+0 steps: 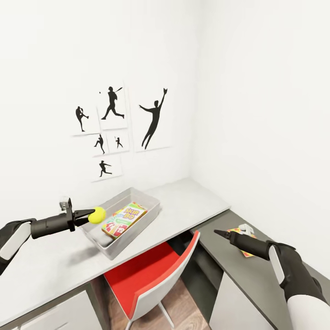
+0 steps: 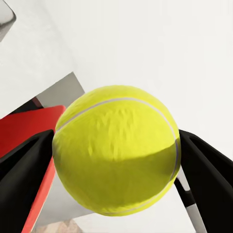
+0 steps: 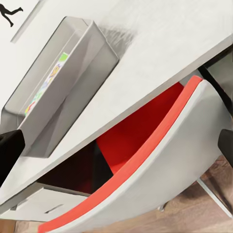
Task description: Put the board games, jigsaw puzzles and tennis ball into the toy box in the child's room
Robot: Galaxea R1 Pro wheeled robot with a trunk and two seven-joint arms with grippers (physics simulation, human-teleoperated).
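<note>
Clamped between the left end effector (image 1: 90, 214) fingers, the tennis ball (image 1: 96, 214) hangs just above the toy box (image 1: 151, 211) near rim (SKIP-BO game (image 1: 123, 219) inside) on the desk (image 1: 55, 263); release lies slightly forward-right.

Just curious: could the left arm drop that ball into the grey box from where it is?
Probably yes. The left gripper holds the ball right at the box's near rim, with nothing between them; a short reach further over should do.
</note>
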